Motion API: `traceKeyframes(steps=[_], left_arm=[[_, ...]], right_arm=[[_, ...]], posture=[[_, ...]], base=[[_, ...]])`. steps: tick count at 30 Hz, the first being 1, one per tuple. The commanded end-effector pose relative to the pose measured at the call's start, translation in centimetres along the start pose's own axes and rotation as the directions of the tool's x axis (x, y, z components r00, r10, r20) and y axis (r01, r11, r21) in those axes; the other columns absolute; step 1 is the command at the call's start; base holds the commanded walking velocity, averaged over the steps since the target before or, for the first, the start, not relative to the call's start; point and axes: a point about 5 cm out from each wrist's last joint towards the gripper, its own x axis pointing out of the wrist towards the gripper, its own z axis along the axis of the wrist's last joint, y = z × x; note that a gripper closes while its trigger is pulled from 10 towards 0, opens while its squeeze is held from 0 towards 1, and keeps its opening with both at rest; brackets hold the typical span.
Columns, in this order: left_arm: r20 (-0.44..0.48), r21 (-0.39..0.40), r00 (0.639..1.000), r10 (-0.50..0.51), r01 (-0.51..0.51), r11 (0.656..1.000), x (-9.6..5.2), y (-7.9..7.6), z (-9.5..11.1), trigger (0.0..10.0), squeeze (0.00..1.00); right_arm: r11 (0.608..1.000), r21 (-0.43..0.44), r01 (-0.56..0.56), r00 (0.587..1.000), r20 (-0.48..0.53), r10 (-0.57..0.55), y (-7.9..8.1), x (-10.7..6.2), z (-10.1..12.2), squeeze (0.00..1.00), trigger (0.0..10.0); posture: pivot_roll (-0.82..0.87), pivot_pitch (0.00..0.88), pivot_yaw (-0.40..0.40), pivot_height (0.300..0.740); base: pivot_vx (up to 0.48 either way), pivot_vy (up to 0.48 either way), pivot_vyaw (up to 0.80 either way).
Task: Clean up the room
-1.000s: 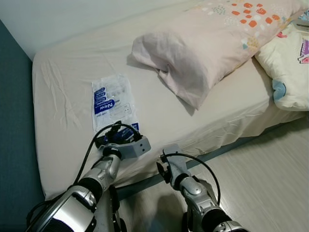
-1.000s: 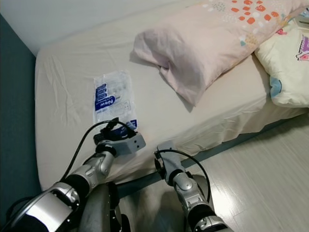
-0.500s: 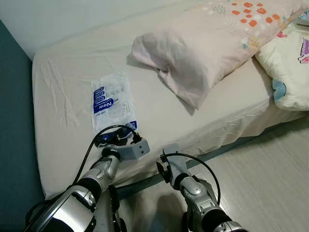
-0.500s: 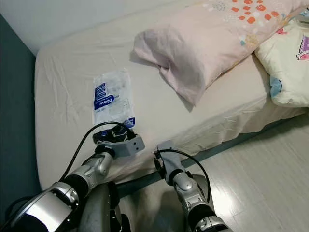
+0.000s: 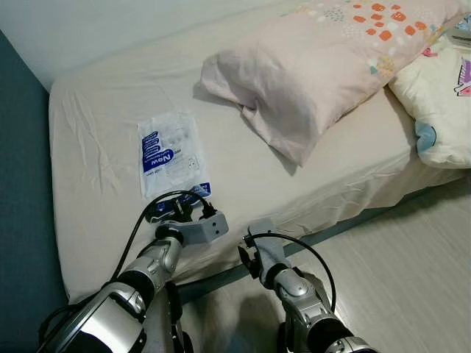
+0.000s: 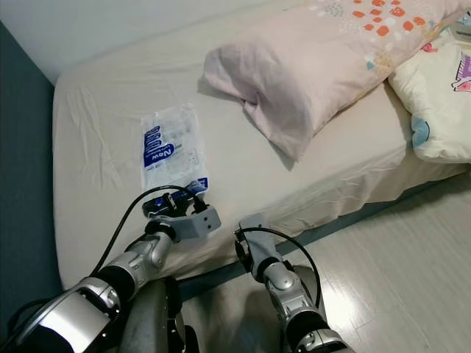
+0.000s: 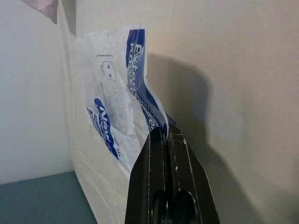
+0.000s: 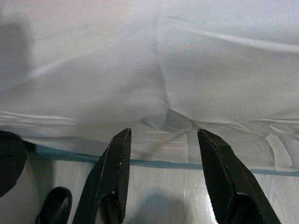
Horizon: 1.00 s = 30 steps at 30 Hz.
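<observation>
Left gripper (image 7: 165, 135) at the bed's near edge, fingers pressed together pinching the near corner of the flat white-and-blue plastic wrapper (image 5: 171, 154), bare cream bedsheet (image 5: 96, 147) beyond; right gripper (image 8: 163, 140) spread, empty.

Bed with bedding, wood floor beside it.
A bed (image 5: 96, 110) with a cream sheet sat against a white wall (image 5: 110, 22). A pink pillow (image 5: 316, 73) with orange and white dots lay on the bed's far half. A cream cushion (image 5: 441, 110) with colored prints rested at the bed's right edge, beside the pillow. Pale wood floor (image 5: 412, 279) ran along the bed's near side; a teal surface (image 5: 22, 220) stood at its left.
</observation>
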Motion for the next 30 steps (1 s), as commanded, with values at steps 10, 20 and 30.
traceKeyframes(steps=[10,20,30], left_arm=[[-0.061,-0.451,0.996,0.063,-0.084,0.889,-0.4,2.1,-1.8,0.0,0.0],[0.112,-0.866,0.987,0.118,0.039,0.498,-2.2,5.0,-1.9,0.0,0.0],[0.26,-0.953,0.934,0.247,0.208,0.22,-5.4,9.0,-1.8,0.0,0.0]], right_arm=[[1.0,0.009,-0.008,1.0,-0.013,0.008,0.3,-0.2,-0.5,0.0,10.0],[1.0,0.025,0.002,1.0,0.021,-0.002,-0.4,0.0,0.3,0.0,10.0],[0.999,0.036,0.008,0.998,0.055,-0.01,-0.9,0.2,1.1,0.0,10.0]], posture=[[0.01,0.317,0.06,0.571],[0.02,0.208,0.011,0.571],[0.04,0.121,-0.009,0.571]], base=[[0.0,0.0,0.0],[0.0,0.0,0.0],[0.0,0.0,0.0]])
